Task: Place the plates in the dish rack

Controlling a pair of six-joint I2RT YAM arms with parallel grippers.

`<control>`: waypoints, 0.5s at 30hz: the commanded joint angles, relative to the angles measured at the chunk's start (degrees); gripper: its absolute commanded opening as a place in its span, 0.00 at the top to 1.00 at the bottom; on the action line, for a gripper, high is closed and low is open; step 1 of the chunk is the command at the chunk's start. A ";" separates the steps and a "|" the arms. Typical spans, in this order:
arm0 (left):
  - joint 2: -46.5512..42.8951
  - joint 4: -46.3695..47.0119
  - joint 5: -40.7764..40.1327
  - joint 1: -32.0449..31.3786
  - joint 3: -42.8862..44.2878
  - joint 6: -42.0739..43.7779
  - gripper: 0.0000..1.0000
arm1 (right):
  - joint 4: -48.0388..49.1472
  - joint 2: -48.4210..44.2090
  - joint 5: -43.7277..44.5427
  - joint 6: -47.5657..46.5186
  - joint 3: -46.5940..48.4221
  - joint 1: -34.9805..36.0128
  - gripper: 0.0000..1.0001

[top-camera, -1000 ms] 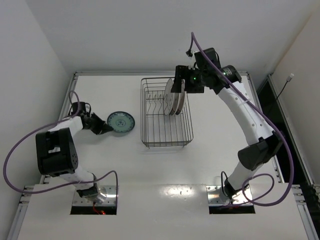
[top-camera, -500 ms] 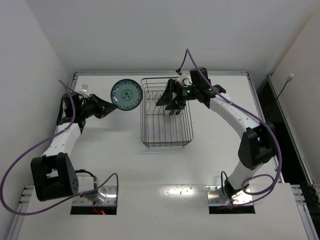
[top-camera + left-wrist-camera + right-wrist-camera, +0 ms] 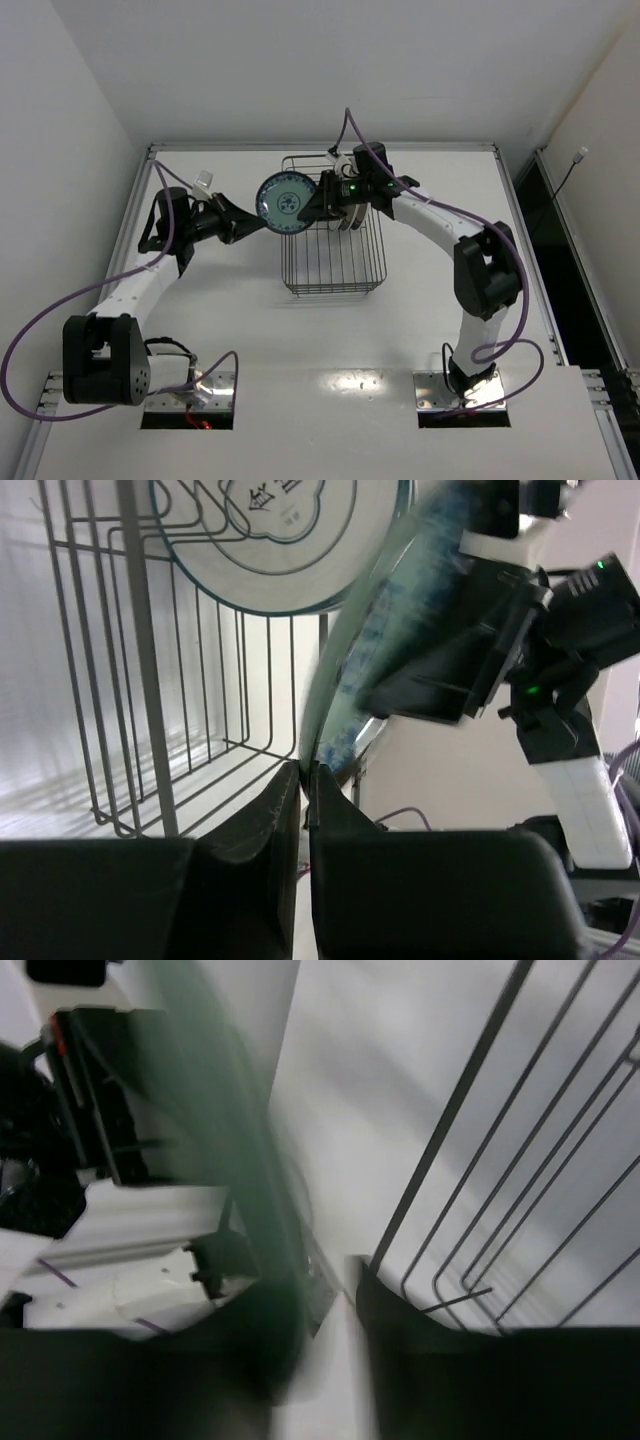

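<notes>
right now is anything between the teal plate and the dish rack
Yes: the right tool hangs over the left side of the dish rack, just beside the teal plate that the left tool holds upright there.

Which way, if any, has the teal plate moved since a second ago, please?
Yes: the teal plate was carried right, from well left of the dish rack to its rim.

The left arm (image 3: 130, 288) stretches forward and inward, elbow low. The left tool (image 3: 305, 772) is pinched shut on a teal plate (image 3: 282, 202). The right arm (image 3: 440, 215) bends leftward, and the right tool (image 3: 325, 1295) shows its fingers parted, blurred.
</notes>
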 commanded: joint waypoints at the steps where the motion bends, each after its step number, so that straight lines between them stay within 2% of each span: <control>1: -2.03 5.68 1.62 -1.20 0.02 -1.67 1.00 | 1.38 0.42 1.41 -0.06 2.27 0.31 0.95; 2: -2.03 4.20 1.62 -1.20 0.63 -0.62 0.94 | 0.41 0.42 2.55 -0.06 2.79 0.31 1.00; 4: -2.03 -2.28 -0.91 -0.68 4.05 3.32 0.67 | -4.76 -2.37 9.57 -2.60 4.20 0.31 1.00; 5: -1.42 -11.45 -5.28 -0.67 7.63 8.91 0.51 | -10.96 -3.35 17.43 -5.05 6.38 0.31 1.00; 6: -1.41 -16.15 -8.72 -0.67 7.67 11.58 0.43 | -14.15 -4.14 21.86 -6.11 7.88 0.31 1.00; 7: -1.41 -21.07 -12.93 -0.67 11.67 16.04 0.31 | -17.32 -4.93 26.42 -7.08 11.11 0.92 1.00; 8: -0.71 -29.65 -20.71 -0.15 13.54 17.83 0.20 | -20.66 -5.72 35.52 -7.79 12.97 1.88 1.00; 10: 0.16 -36.30 -28.57 -0.14 18.36 20.47 0.20 | -28.99 -5.73 43.92 -8.84 18.14 3.72 1.00; 11: 0.69 -41.64 -32.18 -0.14 19.70 22.05 0.20 | -31.82 -5.12 51.44 -9.46 20.18 4.34 1.00; 12: 1.22 -43.78 -38.40 0.47 20.67 22.59 0.20 | -34.55 -3.37 55.00 -9.47 22.02 4.96 1.00; 13: 2.01 -45.54 -41.33 0.47 21.55 22.59 0.20 | -39.88 -2.05 58.43 -9.47 26.31 6.27 1.00; 15: 2.02 -49.05 -46.26 1.00 22.79 23.64 0.20 | -44.49 0.93 66.52 -10.16 30.64 7.42 1.00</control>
